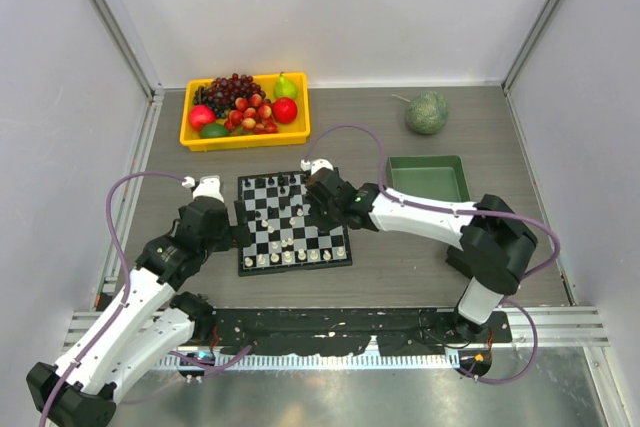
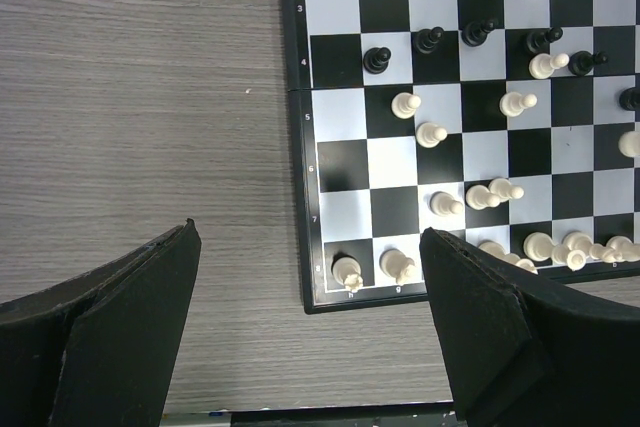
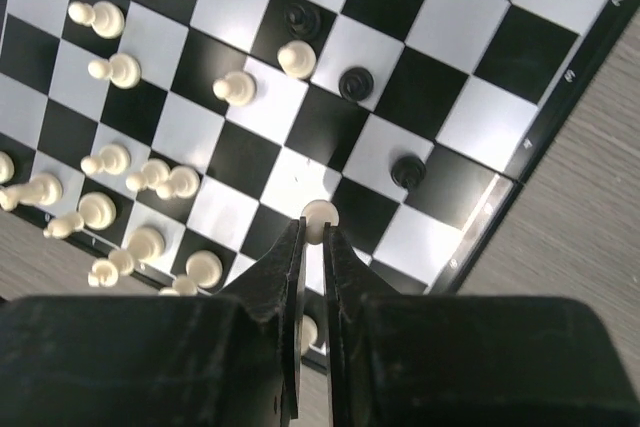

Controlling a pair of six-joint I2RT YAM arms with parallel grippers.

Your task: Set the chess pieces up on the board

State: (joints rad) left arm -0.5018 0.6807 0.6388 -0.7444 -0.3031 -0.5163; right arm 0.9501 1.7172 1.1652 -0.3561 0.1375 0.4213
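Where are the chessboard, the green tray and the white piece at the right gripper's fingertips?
chessboard (image 2: 340,165), left wrist view, on an empty black square.
green tray (image 1: 428,179), top external view, on its bare floor.
white piece (image 3: 320,213), right wrist view, on its round head.

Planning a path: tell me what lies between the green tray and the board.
Top view: the right arm fills it, its gripper pinching a white piece on the board.

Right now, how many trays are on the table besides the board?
2: the yellow tray at the far left, and the green tray just right of the board. None looks hidden.
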